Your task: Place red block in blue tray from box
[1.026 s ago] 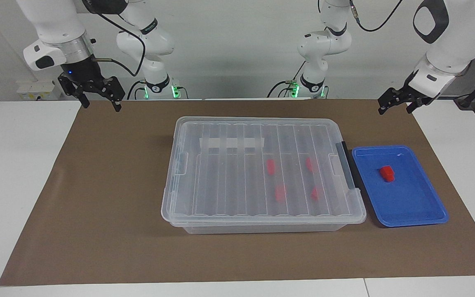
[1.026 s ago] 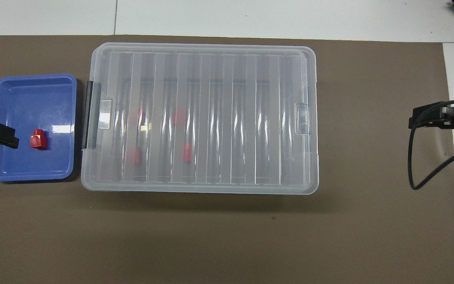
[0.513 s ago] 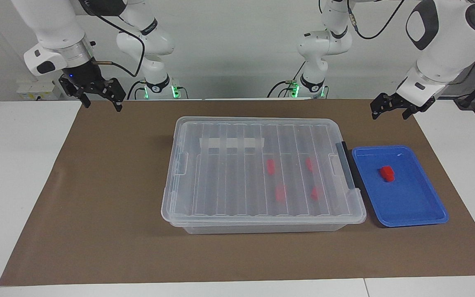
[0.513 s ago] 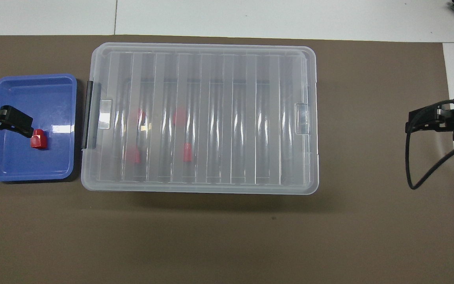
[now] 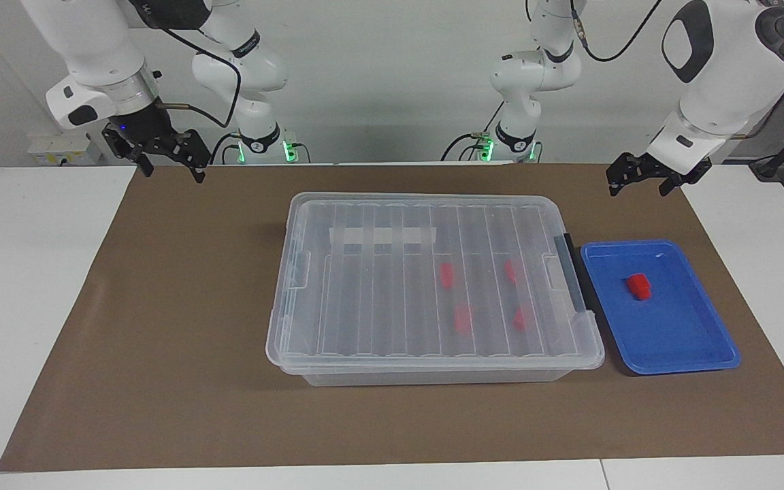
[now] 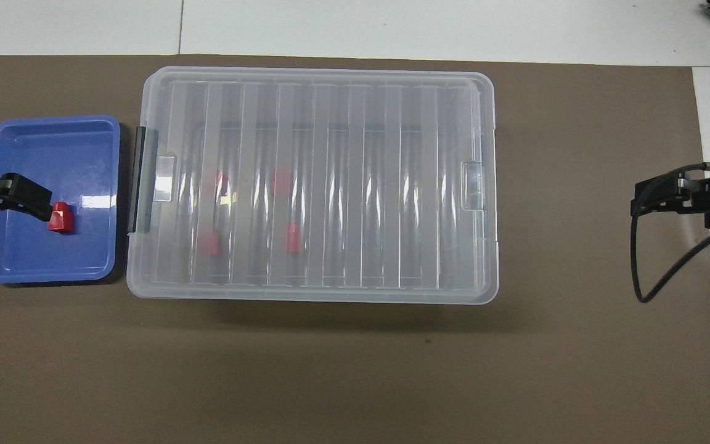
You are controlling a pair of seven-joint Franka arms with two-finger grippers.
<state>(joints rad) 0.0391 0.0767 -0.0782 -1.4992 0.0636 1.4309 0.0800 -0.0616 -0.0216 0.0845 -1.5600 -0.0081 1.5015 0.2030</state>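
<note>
One red block [image 5: 638,286] lies alone in the blue tray [image 5: 678,344], which sits on the table beside the box [image 5: 426,286] at my left arm's end, close enough to the black bar [image 5: 576,272] that a carry from bin to tray would be short. The ribbed clear lid [image 6: 318,179] is closed over the box, and four more red blocks [image 5: 446,274] show blurred through it, toward the tray end. A white light reflection shows on the lid on the side nearer to me.

My left hand [image 5: 637,178] hangs in the air above the blue tray, though it looks clear of the tray in the facing view. Its fingers are spread and hold nothing. My right hand [image 5: 164,158] waits high over the mat's corner at the right arm's end, fingers apart and empty too.

With a block resting in the tray, the lid down and both hands raised and free, I judge the placing done. Were another block wanted, the lid would have to come off first.
</note>
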